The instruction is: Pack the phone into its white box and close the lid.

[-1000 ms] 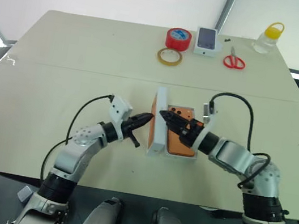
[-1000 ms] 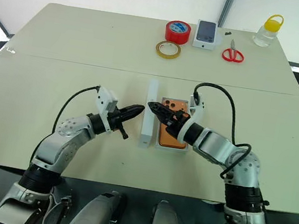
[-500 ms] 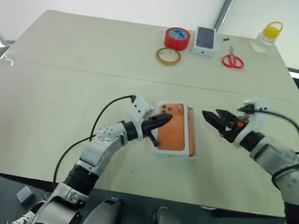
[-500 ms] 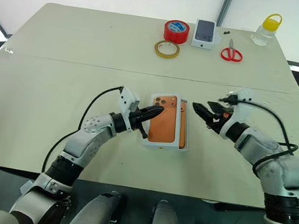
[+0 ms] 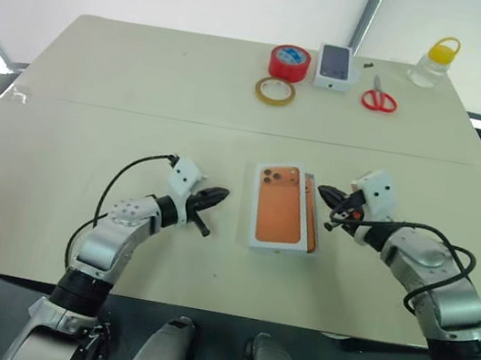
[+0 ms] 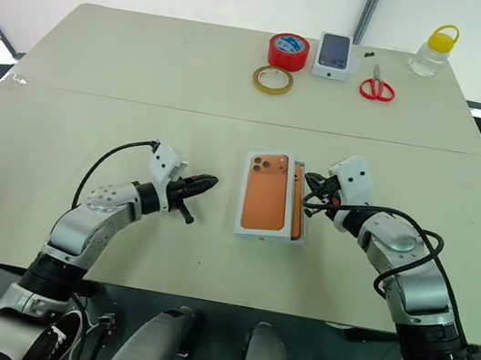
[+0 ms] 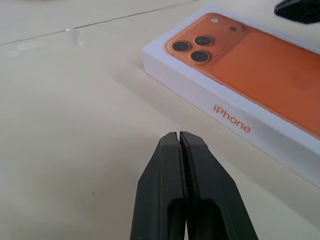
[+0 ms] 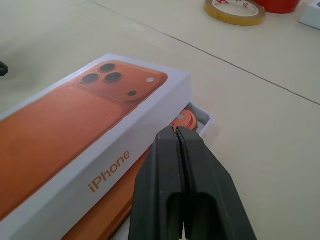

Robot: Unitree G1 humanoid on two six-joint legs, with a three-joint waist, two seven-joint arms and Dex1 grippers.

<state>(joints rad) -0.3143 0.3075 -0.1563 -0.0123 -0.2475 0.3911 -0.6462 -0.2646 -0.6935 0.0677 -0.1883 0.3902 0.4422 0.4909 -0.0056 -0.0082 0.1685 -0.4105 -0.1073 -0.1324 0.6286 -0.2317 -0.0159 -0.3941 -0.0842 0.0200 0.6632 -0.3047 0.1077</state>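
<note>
Head views: one lid (image 5: 281, 206), its top printed with an orange phone picture, lies flat on the middle of the tabletop (image 5: 101, 74), set askew over one white box (image 6: 302, 216) so that a strip of the box stays uncovered along the lid's right-hand side. One phone (image 8: 186, 120) lies inside that box; the right wrist view shows its orange camera corner under the lid's raised edge, a detail the head views reduce to an orange sliver. The left wrist view shows the lid's other long side, lettered "iPhone", resting on the tabletop.

The left gripper (image 5: 216, 196) is clenched, empty, apart from the lid's left-hand side with bare tabletop between. The right gripper (image 5: 331, 195) is likewise clenched on nothing, its tip just beside the uncovered strip of the box; contact cannot be told.

Open room: the near edge, the left half and the right-hand side of the tabletop are bare. Along the far edge stand five items: one red tape roll (image 5: 289, 62), one yellowish tape ring (image 5: 274, 91), one small white box with a dark phone picture (image 5: 334, 66), one pair of red-handled scissors (image 5: 379, 96) and one clear bottle with a yellow cap (image 5: 431, 62) near the far right corner.
</note>
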